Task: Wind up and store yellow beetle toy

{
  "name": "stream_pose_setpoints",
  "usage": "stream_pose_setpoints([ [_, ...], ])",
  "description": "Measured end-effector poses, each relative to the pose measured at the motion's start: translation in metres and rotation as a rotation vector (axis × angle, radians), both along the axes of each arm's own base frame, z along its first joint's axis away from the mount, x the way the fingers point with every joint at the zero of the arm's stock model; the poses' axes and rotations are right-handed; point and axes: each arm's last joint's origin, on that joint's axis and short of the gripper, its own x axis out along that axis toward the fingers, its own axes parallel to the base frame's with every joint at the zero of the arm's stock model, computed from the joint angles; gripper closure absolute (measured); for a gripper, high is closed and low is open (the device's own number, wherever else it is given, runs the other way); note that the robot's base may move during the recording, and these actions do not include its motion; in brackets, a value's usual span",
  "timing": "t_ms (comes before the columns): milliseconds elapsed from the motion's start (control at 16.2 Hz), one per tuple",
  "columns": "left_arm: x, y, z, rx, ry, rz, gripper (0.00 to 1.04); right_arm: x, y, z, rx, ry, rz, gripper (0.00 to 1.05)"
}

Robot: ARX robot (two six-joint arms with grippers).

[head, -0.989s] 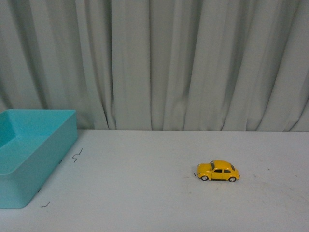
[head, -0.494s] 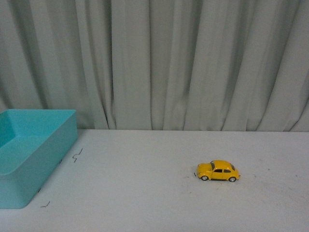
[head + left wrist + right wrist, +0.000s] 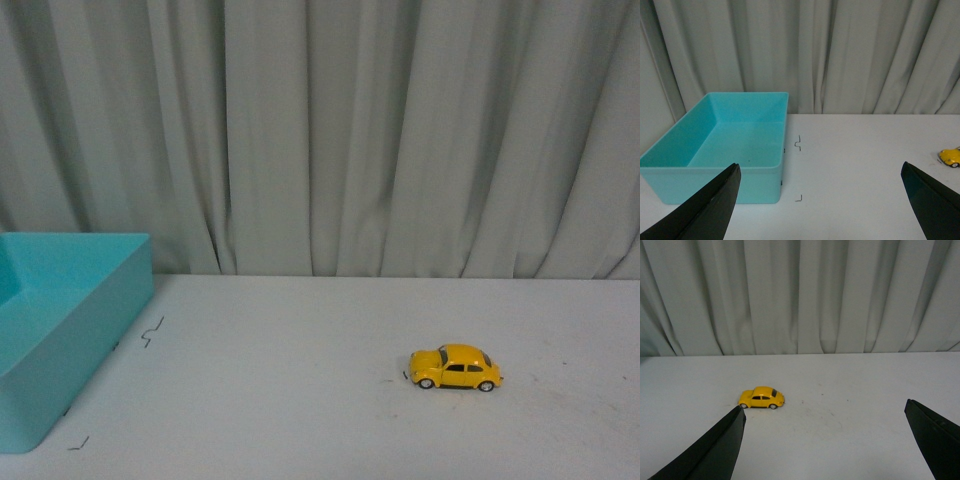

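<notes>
Nothing's done yet: the yellow beetle toy (image 3: 454, 367) sits untouched on the counter (image 3: 300, 410), well apart from the teal bin (image 3: 95, 300). The left end effector (image 3: 819, 166) and right end effector (image 3: 825, 405) are both wide open and empty. Winding and storing are all to go.

We see a long grey-green curtain (image 3: 320, 130) that fills the whole back of the scene and hangs in deep vertical folds down to the far edge of the surface (image 3: 300, 410). The surface is pale grey and matte, with a few small dark marks (image 3: 151, 331) on its left part. The light is soft and even, and the shadows are weak.
</notes>
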Motion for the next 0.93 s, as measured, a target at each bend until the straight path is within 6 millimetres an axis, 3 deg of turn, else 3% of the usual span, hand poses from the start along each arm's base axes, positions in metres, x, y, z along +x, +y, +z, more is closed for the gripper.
stream_pose_setpoints([
  [927,0.0,0.0,-0.0001,0.0,0.002,0.0,0.07,0.0,0.0,-0.0001,0.0,0.001,0.0,0.07],
])
